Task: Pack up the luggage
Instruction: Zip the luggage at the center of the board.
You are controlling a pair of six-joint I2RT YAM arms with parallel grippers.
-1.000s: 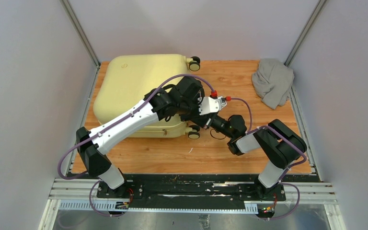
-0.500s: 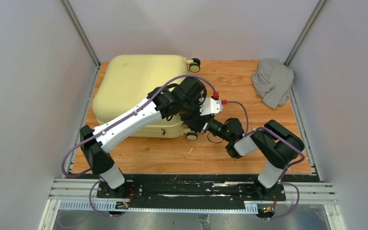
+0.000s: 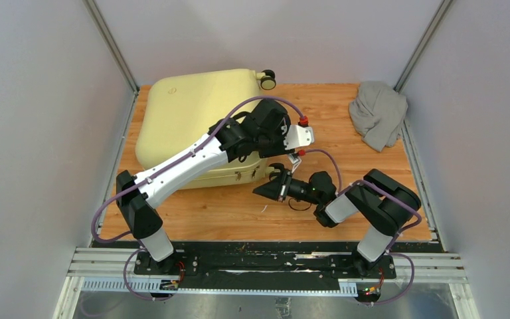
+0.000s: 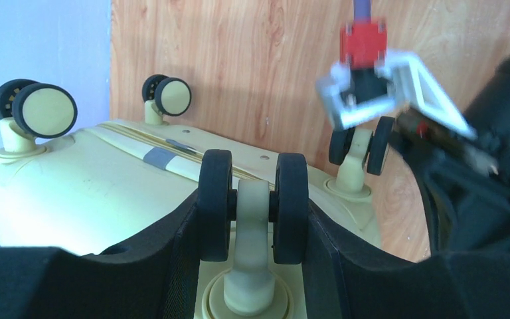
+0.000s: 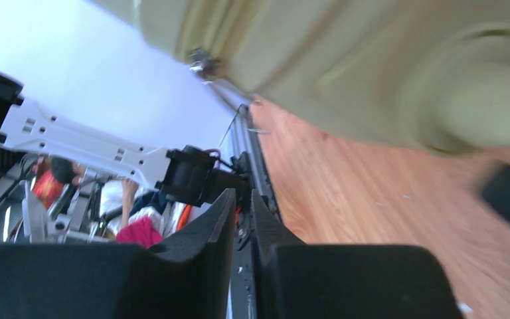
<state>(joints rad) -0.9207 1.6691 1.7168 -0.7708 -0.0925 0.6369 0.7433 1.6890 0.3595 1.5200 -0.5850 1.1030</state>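
A large pale yellow hard-shell suitcase (image 3: 186,113) lies closed on the wooden tabletop (image 3: 239,214), in the upper left of the overhead view, with its wheeled end toward the centre. In the left wrist view, the left gripper (image 4: 252,199) is clamped on a cream-and-black double caster wheel (image 4: 216,199) at the suitcase's lower right corner, one black finger against each tyre. The right gripper (image 5: 242,196) hangs low just below that corner, its jaws narrowed to a thin slit and holding nothing. A crumpled grey cloth garment (image 3: 378,114) lies at the upper right, well apart.
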